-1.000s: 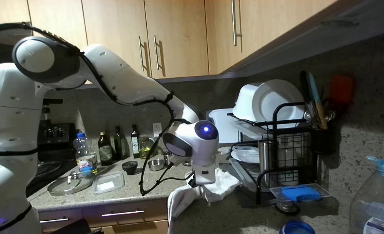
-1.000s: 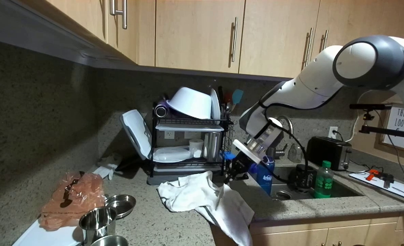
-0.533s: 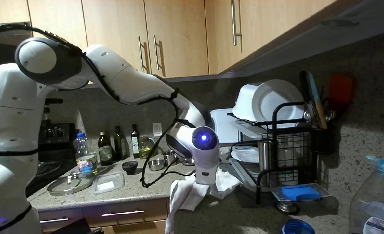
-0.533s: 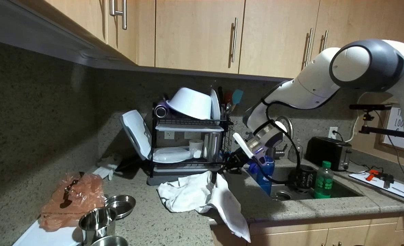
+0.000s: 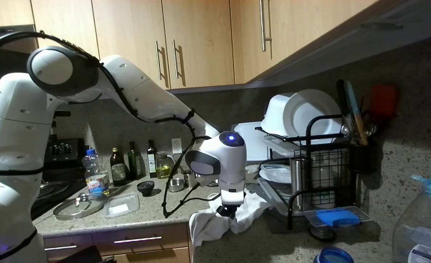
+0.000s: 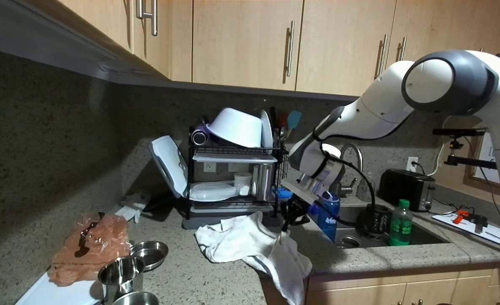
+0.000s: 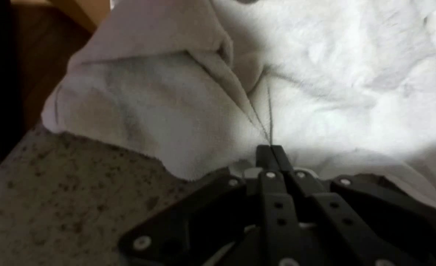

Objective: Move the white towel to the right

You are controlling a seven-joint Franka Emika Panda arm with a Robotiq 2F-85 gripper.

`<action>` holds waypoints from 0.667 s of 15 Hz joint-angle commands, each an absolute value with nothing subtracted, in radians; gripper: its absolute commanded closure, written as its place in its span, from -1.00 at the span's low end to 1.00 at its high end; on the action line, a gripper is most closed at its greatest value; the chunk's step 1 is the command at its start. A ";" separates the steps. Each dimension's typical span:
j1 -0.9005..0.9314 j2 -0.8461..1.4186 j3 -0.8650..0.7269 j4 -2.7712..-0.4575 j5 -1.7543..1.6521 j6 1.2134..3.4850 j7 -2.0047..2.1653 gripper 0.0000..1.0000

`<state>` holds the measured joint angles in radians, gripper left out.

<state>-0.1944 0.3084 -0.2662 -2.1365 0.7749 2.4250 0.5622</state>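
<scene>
Firstly, orange plastic bag (image 6: 91,250): it lies well away from the work; this step has no need to pass above it.
Steel vessels (image 6: 122,279): they stand near the bag; a swing to this side would be, I think, the wrong direction.
Dish rack (image 6: 233,150): it stands tall at the back; some room must be left to its wire frame, so that nothing catches.
White towel (image 6: 237,239): it is crumpled on the counter (image 6: 207,284), before the rack and close to it; whether the two touch, I cannot tell. Being soft, it will probably trail behind the pull.
Gripper (image 7: 271,148): the jaws are pressed together, with a small fold of the towel pinched at their tips; in the wrist view the creases run to this place. The pinch looks shallow, therefore a slow, even pull seems better than a jerk.
Hanging end (image 6: 290,275): it falls over the counter edge; lifting a little first may prevent its weight from pulling the fold free.
Blue bottle (image 6: 328,220): it stands to the right of the gripper in an exterior view; how near, I cannot tell, so the passing needs care.
Sink (image 6: 423,235): I take its side as the "right" of the task; the release should come before it.
</scene>
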 commanded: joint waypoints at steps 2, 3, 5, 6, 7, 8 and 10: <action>-0.100 0.265 -0.377 -2.180 0.405 2.509 0.862 1.00; -0.081 0.267 -0.410 -2.177 0.311 2.510 0.939 1.00; -0.018 0.275 -0.493 -2.170 0.124 2.492 1.094 1.00; 0.027 0.274 -0.541 -2.173 0.031 2.486 1.172 1.00; 0.068 0.266 -0.580 -2.182 -0.061 2.487 1.250 1.00; 0.088 0.261 -0.600 -2.184 -0.139 2.485 1.320 1.00; 0.061 0.254 -0.564 -2.172 -0.285 2.458 1.440 1.00</action>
<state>0.0451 0.2980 -0.5654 -2.1508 -0.1255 2.4869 1.2887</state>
